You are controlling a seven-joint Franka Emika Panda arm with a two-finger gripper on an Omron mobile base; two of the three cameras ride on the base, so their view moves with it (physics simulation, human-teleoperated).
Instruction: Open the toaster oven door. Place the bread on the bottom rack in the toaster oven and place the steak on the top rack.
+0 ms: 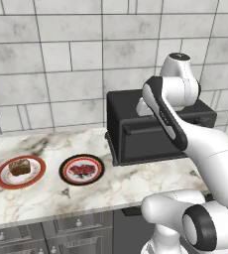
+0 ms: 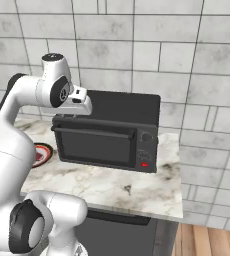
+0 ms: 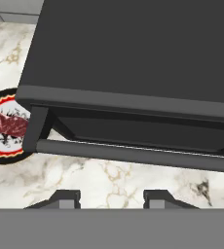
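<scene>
The matte-black toaster oven (image 1: 136, 111) (image 2: 122, 107) stands on the marble counter against the tiled wall. Its door (image 2: 99, 145) looks shut, with the bar handle (image 2: 94, 133) (image 3: 133, 154) across its top. My gripper (image 2: 84, 107) (image 3: 111, 199) hovers over the oven's front top edge near the handle's left end. Its fingers stand apart with nothing between them. The brown bread (image 1: 20, 167) lies on a red-rimmed plate at the counter's left. The red steak (image 1: 83, 170) (image 3: 7, 125) lies on a black-rimmed plate between the bread and the oven. The racks are hidden inside.
The counter (image 1: 46, 198) has bare marble in front of the plates and the oven. Control knobs and a red button (image 2: 145, 164) sit on the oven's right front. Cabinet drawers (image 1: 61, 230) run below the counter edge.
</scene>
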